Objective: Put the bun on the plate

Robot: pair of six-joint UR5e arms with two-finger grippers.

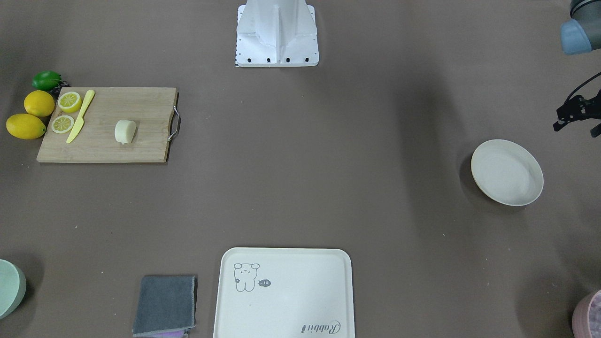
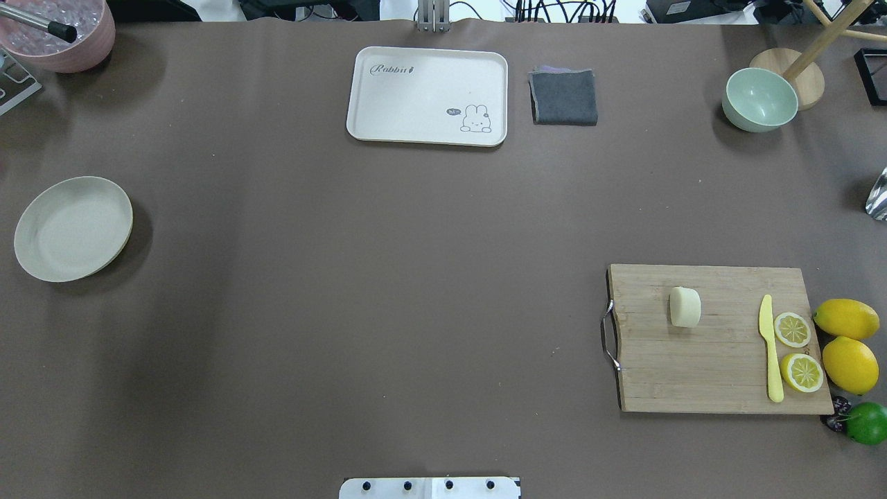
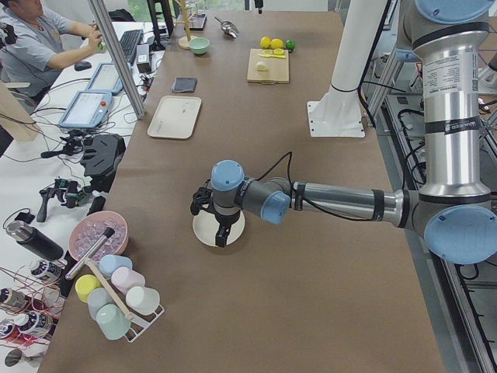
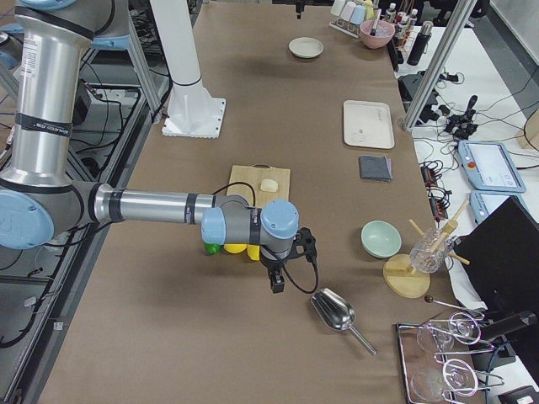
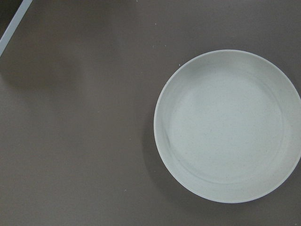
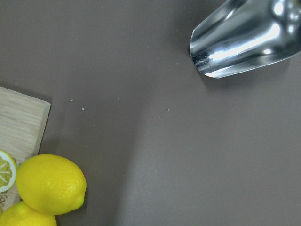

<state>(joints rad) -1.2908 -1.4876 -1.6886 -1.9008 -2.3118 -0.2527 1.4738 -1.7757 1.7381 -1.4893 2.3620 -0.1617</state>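
The pale cream bun point(image 2: 684, 306) lies on a wooden cutting board point(image 2: 717, 374) on the right side of the overhead view, with nothing touching it. The off-white round plate point(image 2: 73, 229) sits empty at the far left and fills the right part of the left wrist view point(image 5: 228, 125). In the exterior left view my left gripper point(image 3: 220, 233) hangs over the plate's near edge; it is open. My right gripper point(image 4: 277, 282) hovers past the lemons, beside a metal scoop point(image 4: 334, 310), well away from the bun point(image 4: 269, 185); it is open too.
On the board lie a yellow knife point(image 2: 769, 346) and two lemon slices point(image 2: 792, 329); two lemons point(image 2: 849, 364) and a lime point(image 2: 866, 423) sit beside it. A cream tray point(image 2: 426, 93), grey cloth point(image 2: 563, 97), green bowl point(image 2: 759, 100) and pink bowl point(image 2: 66, 34) line the far edge.
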